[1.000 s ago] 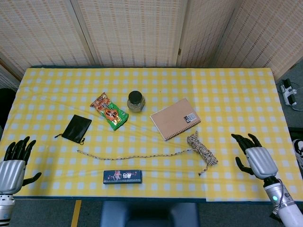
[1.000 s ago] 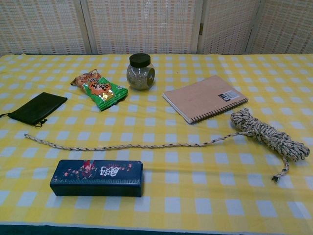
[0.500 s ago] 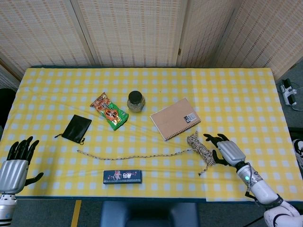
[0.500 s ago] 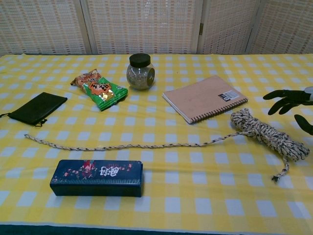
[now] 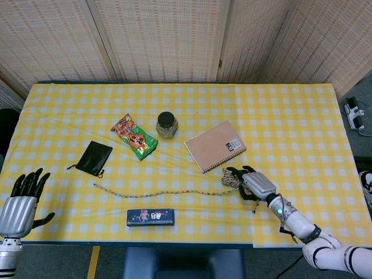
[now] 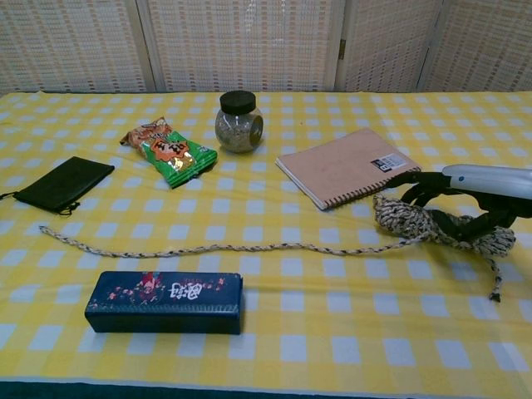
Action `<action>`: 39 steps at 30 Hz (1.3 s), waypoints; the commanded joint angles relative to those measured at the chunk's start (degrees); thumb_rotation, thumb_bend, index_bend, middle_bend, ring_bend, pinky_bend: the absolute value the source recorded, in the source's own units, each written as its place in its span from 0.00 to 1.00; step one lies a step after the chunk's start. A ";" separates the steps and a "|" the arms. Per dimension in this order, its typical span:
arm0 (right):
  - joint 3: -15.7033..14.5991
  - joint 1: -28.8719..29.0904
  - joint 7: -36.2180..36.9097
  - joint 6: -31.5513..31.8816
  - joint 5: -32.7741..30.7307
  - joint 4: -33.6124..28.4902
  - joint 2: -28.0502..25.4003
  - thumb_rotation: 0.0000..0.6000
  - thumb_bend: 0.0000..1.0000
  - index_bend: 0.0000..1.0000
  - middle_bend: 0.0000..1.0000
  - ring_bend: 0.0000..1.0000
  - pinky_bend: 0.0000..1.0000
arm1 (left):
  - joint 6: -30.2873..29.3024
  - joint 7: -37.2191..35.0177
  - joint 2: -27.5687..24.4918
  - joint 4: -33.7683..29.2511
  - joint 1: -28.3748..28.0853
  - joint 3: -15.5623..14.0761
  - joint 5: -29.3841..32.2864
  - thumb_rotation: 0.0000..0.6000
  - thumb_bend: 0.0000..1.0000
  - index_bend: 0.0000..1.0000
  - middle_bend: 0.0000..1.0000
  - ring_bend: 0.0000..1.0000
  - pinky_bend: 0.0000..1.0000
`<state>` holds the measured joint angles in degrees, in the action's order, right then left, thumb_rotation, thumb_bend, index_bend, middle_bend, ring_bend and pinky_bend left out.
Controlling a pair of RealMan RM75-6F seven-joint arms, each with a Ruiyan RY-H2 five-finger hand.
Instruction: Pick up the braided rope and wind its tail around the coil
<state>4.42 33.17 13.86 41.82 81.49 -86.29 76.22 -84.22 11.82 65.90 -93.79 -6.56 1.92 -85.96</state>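
Observation:
The braided rope's coil [image 5: 229,178] [image 6: 399,218] lies on the yellow checked cloth, just in front of the notebook. Its long tail [image 5: 151,192] [image 6: 208,248] runs left across the table. A short end with a dark tip trails to the right [image 6: 495,287]. My right hand [image 5: 256,185] [image 6: 474,195] lies over the coil from the right, with its fingers arched over the top and the thumb against the near side, gripping it. My left hand [image 5: 22,200] hangs off the table's near left corner with fingers spread and nothing in it; the chest view does not show it.
A brown spiral notebook [image 5: 215,145] [image 6: 347,166] lies right behind the coil. A lidded jar [image 5: 167,124] [image 6: 239,121], a green snack packet [image 5: 135,136] [image 6: 169,150] and a black pouch [image 5: 95,158] [image 6: 62,183] sit further left. A dark blue box [image 5: 150,217] [image 6: 165,302] lies near the front edge.
My right hand has come in from the right edge and closed over the coil. The coil has shifted a little to the left, and the tail now lies wavier. The left hand stayed put.

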 commanded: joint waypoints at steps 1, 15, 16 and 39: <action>-1.25 0.32 -0.60 0.71 1.89 -2.36 -0.50 1.00 0.79 0.00 0.23 0.20 0.05 | -0.02 -0.20 0.09 0.18 0.12 -0.11 0.05 1.00 0.15 0.04 0.00 0.00 0.00; -1.98 -5.45 -19.21 13.52 -2.23 -5.65 -3.95 1.00 0.40 0.00 0.03 0.14 0.05 | 0.18 -1.76 0.65 1.53 0.15 -0.33 -0.16 1.00 0.15 0.04 0.00 0.00 0.00; -2.50 -5.80 -21.19 13.67 -2.79 -5.97 -3.97 1.00 0.39 0.00 0.03 0.14 0.05 | 0.25 -1.85 0.70 1.57 0.08 -0.33 -0.23 1.00 0.15 0.04 0.00 0.00 0.00; -2.30 -4.54 -25.30 13.72 -3.80 3.69 4.63 1.00 0.38 0.22 0.25 0.29 0.17 | 0.90 -2.97 0.72 1.97 0.12 -0.62 0.21 1.00 0.15 0.04 0.00 0.00 0.00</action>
<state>2.10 28.51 -11.58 55.55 77.51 -82.75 80.70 -83.32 8.84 66.62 -91.82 -6.43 1.31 -85.75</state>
